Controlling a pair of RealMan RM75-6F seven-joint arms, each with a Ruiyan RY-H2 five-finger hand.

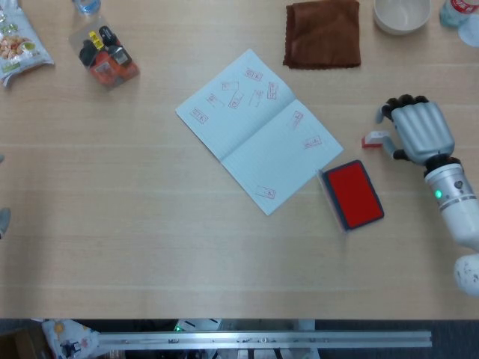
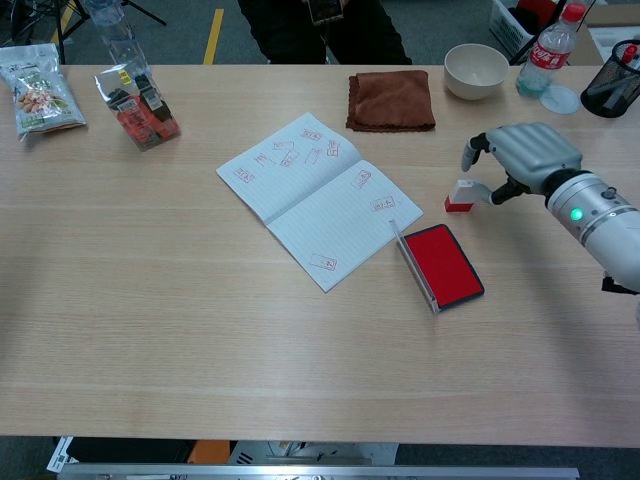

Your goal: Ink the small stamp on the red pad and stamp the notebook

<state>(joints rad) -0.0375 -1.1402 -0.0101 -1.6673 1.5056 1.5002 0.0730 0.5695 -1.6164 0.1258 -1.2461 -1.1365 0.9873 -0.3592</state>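
Observation:
The small white stamp with a red base (image 1: 373,139) (image 2: 460,195) stands on the table, right of the open notebook (image 1: 258,129) (image 2: 318,195). The notebook's pages carry several red stamp marks. The red ink pad (image 1: 352,194) (image 2: 441,265) lies open by the notebook's lower right corner. My right hand (image 1: 419,131) (image 2: 522,158) hovers just right of the stamp with its fingers apart and holds nothing; its thumb still touches the stamp. My left hand's fingertips just show at the left edge of the head view.
A brown cloth (image 1: 322,33) (image 2: 391,100) and a white bowl (image 1: 402,15) (image 2: 476,70) sit at the back right, with a bottle (image 2: 541,55) and a pen holder (image 2: 612,92) further right. Snack packets (image 1: 105,56) (image 2: 40,98) lie at the back left.

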